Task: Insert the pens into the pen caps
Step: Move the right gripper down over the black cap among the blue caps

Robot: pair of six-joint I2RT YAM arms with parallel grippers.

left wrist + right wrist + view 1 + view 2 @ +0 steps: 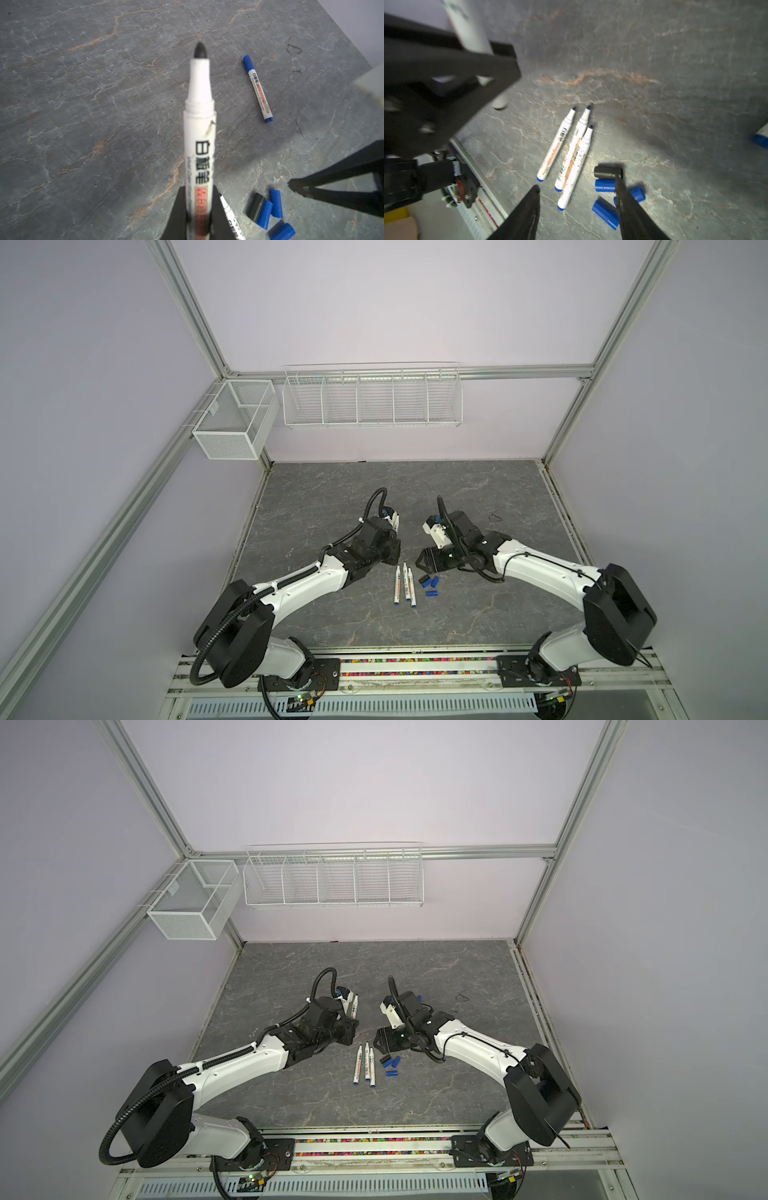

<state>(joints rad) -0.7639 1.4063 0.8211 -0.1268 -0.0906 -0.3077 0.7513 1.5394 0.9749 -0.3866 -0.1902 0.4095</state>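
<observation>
Left hand [198,188] clamped tight on the held pen [198,124], gripping it low on the barrel over the red label. The pen's dark bare tip juts out well beyond the grip, above the grey bench [83,104], with no cap on it. Right hand [577,182]: jaws well apart, nothing between them. It hangs low over the loose lot, one finger [629,207] crossing in front of the caps; contact with the black cap [608,172] cannot be told. Three loose pens [572,151] lie flat, side by side, the left one with a gap from the other two, bare tips all toward the bench's far edge in both top views. Just beside them, on the right arm's side, the black cap sits with three blue caps [605,212] in a tight cluster, one blue touching the black. One capped pen [258,89], blue cap on, lies alone, well apart from the cluster.
</observation>
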